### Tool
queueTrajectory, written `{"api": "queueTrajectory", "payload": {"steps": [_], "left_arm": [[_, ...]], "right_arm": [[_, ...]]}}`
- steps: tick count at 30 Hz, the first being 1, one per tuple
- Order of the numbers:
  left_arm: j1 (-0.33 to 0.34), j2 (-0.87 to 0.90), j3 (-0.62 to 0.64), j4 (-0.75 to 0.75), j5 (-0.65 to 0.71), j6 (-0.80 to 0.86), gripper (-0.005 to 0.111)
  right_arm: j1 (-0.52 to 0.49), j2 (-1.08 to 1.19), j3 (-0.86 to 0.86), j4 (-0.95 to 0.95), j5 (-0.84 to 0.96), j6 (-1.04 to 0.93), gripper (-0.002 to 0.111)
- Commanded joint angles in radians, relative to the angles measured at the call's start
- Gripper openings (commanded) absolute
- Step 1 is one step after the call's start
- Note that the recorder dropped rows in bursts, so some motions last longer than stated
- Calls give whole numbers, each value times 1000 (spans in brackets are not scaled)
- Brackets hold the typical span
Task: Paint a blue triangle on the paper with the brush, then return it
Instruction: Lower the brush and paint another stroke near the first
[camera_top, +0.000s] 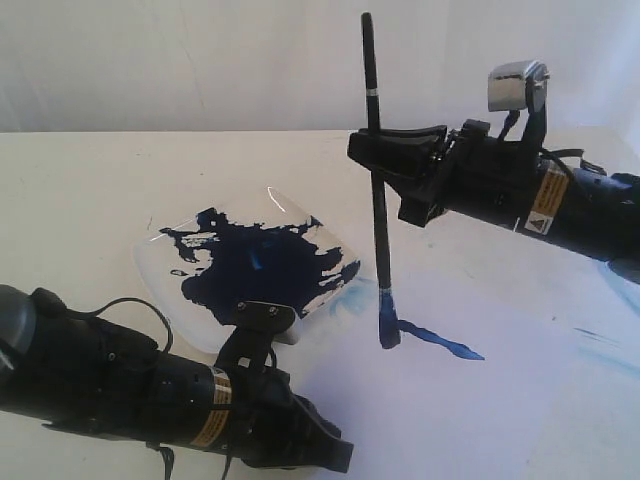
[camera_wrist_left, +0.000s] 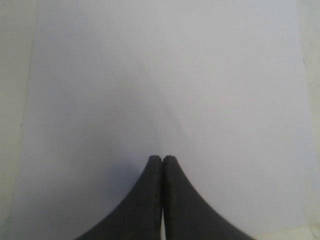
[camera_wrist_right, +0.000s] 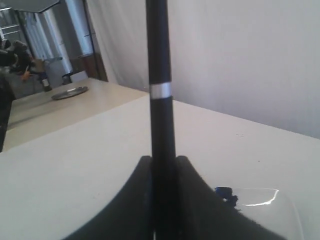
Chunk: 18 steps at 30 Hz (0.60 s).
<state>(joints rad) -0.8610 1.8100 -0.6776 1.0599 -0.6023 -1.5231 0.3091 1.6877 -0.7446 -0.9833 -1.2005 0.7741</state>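
Note:
My right gripper is shut on the brush, a black handle with a pale ring, held nearly upright. Its blue bristle tip touches the paper. One short wavy blue stroke runs right from the tip. No blue triangle is in view. My left gripper is shut and empty, low over the paper's near part.
A clear plastic dish with a dark navy paint puddle lies left of the brush, just beyond the left arm. Faint blue smears mark the right side. A white wall stands behind the cream table.

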Motion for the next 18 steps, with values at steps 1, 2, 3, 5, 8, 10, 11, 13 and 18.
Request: {"api": "queueTrajectory", "payload": {"steps": [1,2,3,5,8,10,11,13,18], "left_arm": [[0,5,18,20,73,6,0],[0,5,18,20,73,6,0],[0,5,18,20,73,6,0],[0,5,18,20,73,6,0],[0,5,18,20,73,6,0],[0,5,18,20,73,6,0],[0,5,18,20,73,6,0],[0,5,18,20,73,6,0],[0,5,18,20,73,6,0]], "right_arm": [[2,-58,74,105,52,-107,0],[2,-84,90,127,98,-120,0],[2,-122,110,156,134,-142,0],[2,-189,151,205,150,-171,0],[28,-241,198,271,170,-226,0],[59,-268,230,343,193,-277,0],[70,-272,245,360,191,-294,0],[90,-278,260,355,169,-322,0],[109,-276,270,335,130,-327,0]]}}
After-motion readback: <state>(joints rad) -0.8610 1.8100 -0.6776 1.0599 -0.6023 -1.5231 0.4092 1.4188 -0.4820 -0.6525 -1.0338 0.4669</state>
